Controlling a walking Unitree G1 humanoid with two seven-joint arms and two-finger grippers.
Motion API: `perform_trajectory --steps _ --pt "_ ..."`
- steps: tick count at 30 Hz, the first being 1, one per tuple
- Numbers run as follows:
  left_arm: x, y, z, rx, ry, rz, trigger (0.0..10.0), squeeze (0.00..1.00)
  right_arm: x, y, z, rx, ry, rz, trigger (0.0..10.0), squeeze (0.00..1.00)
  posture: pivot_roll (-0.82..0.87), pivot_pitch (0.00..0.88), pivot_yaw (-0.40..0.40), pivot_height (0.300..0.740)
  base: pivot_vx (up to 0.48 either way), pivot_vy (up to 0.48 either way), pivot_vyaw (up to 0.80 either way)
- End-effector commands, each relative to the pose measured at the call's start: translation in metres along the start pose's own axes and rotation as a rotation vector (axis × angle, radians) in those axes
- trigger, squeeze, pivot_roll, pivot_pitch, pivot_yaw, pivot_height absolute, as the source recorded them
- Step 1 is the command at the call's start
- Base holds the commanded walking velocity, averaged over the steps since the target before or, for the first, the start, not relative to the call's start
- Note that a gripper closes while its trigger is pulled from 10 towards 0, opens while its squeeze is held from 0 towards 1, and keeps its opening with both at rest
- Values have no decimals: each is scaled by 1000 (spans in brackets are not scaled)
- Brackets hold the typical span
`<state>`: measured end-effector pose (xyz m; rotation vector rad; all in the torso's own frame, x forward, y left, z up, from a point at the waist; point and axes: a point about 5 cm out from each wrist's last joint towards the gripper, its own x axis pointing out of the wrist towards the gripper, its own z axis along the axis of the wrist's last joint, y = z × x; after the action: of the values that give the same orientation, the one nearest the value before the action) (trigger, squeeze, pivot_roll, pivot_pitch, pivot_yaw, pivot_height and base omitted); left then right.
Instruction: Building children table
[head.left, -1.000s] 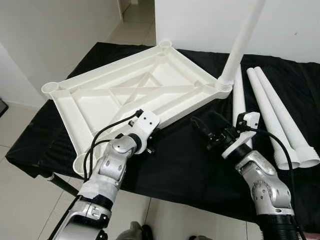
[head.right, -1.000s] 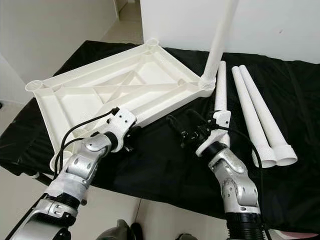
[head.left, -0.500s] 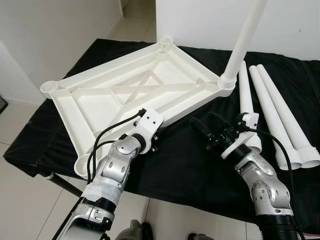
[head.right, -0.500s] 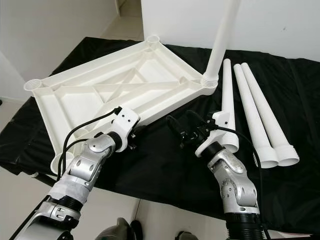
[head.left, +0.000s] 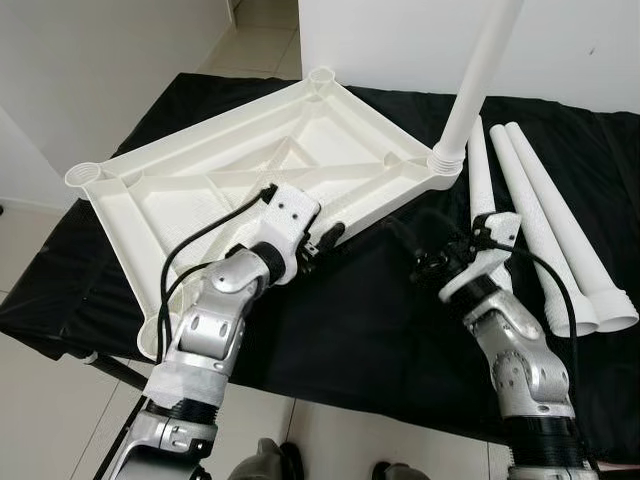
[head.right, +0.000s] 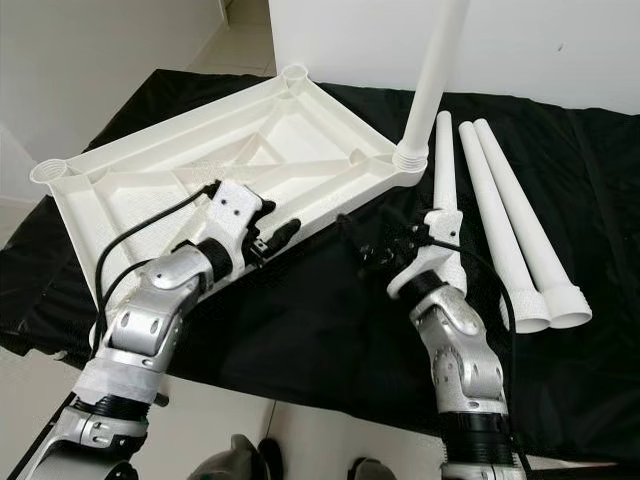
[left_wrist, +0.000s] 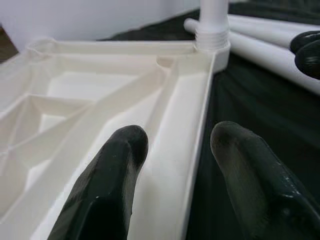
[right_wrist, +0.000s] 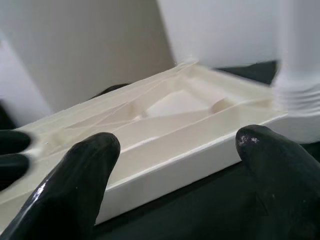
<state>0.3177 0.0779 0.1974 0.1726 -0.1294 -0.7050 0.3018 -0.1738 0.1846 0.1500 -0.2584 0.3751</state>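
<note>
White tabletop (head.left: 190, 180), 1 leg (head.left: 478, 75) upright

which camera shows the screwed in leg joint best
The left wrist view: the leg and its threaded collar sit sharp in the tabletop corner. The right wrist view blurs it; the eye views show it smaller.

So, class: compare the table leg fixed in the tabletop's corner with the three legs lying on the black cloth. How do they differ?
The fitted leg stands upright, screwed into the upturned tabletop corner; the loose legs lie flat, side by side on the cloth, joined to nothing. All are white, tapered plastic tubes.
</note>
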Motion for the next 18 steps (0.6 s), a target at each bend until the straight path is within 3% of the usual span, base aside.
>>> perform_trajectory --steps 1,5,15,18 --pt "-5 6 -4 -52 2 92 10000 0 1 -4 -2 -47 -16 -70 10000 0 -111 113 76 740 0 0 0" --pt "-6 10 -2 -97 -24 140 10000 0 3 -5 -4 -85 -14 -103 10000 0 -103 102 67 740 0 0 0" --pt "-6 24 -11 -88 8 251 10000 0 12 -3 -6 -199 -3 -142 10000 0 -104 98 66 740 0 0 0" --pt "-6 28 -10 -97 -1 270 10000 0 15 -3 -5 -222 -10 -158 10000 0 -104 100 63 740 0 0 -413"
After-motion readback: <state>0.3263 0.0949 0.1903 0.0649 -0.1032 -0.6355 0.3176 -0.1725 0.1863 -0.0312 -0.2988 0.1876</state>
